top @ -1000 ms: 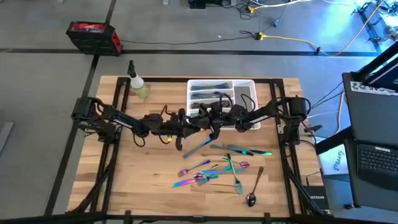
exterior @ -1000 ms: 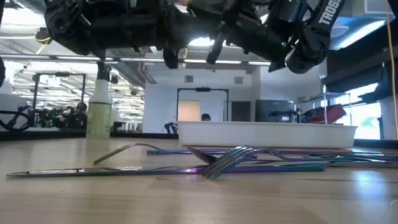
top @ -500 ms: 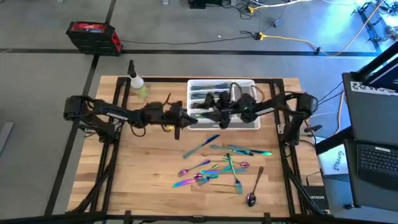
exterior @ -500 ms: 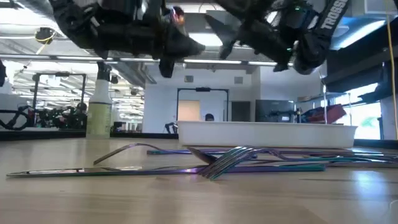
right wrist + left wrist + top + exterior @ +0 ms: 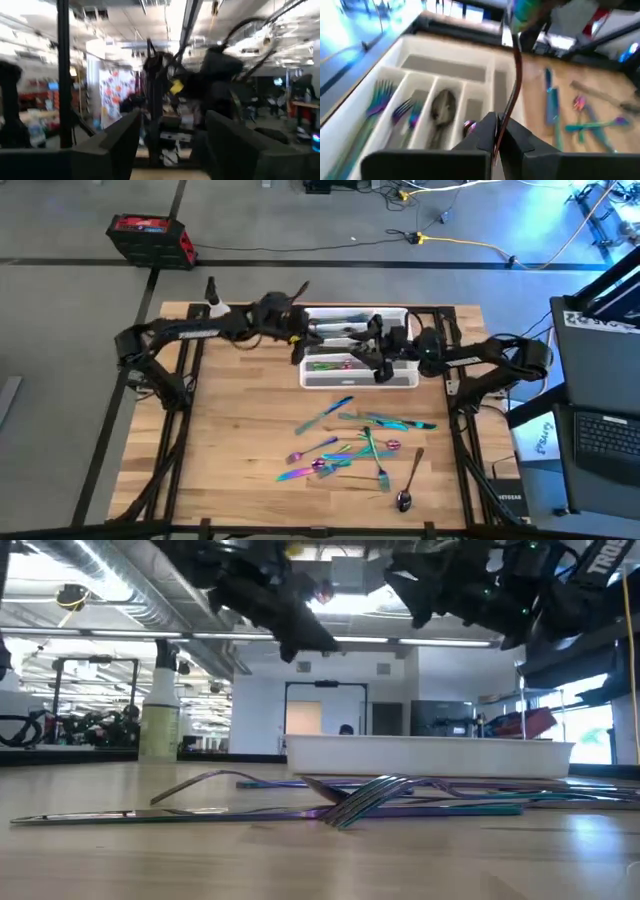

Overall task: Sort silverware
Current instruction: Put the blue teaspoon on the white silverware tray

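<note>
Left claw over the tray, closed on a thin utensil; right claw wide open, holding nothing.

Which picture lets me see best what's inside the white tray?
The left wrist view: it looks down into the white tray, showing forks and a spoon in separate slots. The high view shows it small and partly covered by arms, the low view only its side, the right wrist view nothing.

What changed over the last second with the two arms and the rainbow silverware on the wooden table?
The right arm drew back to the right, and the left arm moved in from the left over the white compartmented plastic tray. The left gripper now hangs over its left side, shut on a slim iridescent utensil; the right gripper, open, is over the tray's middle. The loose rainbow silverware and the spray bottle stayed put.
</note>
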